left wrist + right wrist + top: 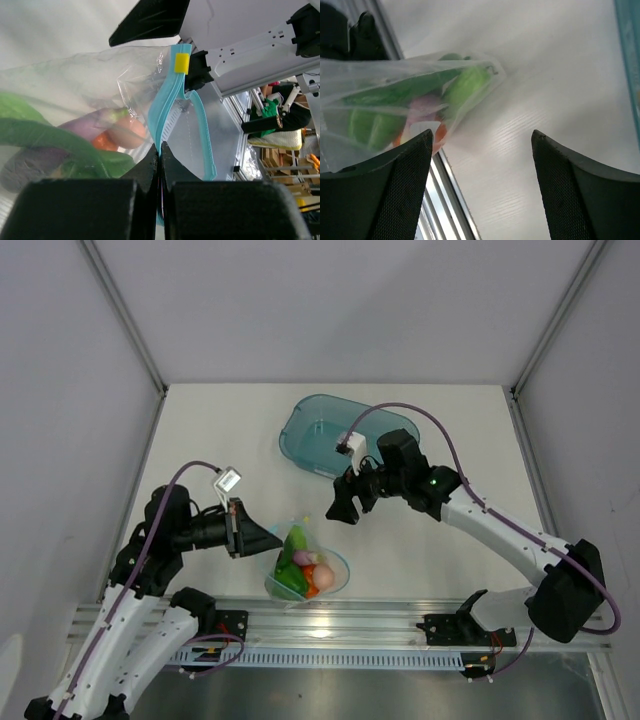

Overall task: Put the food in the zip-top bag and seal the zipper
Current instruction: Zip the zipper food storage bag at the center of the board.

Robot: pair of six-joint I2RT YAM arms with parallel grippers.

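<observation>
Left pincer [159,150] pinches the zipper [172,95], I think to steady the zip-top bag [80,80]; right pincer [340,510], at two o'clock from it, hangs open, empty.

Teal see-through tub [318,432] sits toward the back of the white table [215,430], right of centre. A ribbed aluminium rail [340,615] runs along the near edge. Grey walls [60,360] flank both sides.

Left wrist view: zip-top bag [75,85] cut by left edge; food [100,135] inside blurred through crinkled plastic; zipper [172,100] lower end hidden behind left gripper [159,157] fingers. Right wrist view: teal tub [632,60] only sliver at right edge; bag cut by left edge. Top view: bagged pieces overlap, too small to separate.
</observation>
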